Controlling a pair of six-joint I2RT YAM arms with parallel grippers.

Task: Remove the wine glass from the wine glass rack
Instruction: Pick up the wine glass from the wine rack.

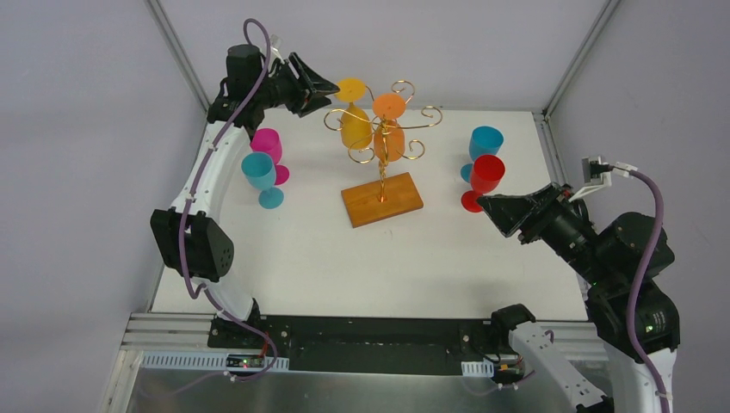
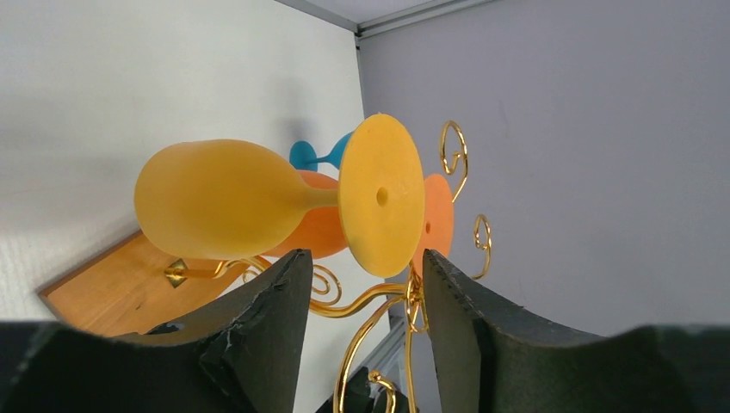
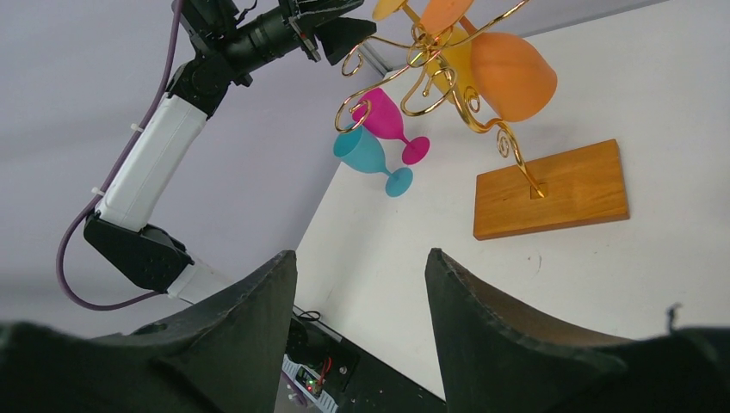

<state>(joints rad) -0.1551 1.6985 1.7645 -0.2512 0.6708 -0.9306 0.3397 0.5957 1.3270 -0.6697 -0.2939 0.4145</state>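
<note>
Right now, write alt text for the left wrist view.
A yellow wine glass hangs from the gold wine glass rack, its round foot just beyond the open fingers of the left gripper. An orange wine glass hangs behind it.

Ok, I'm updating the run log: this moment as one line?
left gripper: jaws open at yellow glass foot, not closed on it | right gripper: jaws open, empty | rack: yellow glass, orange glass hanging
</note>
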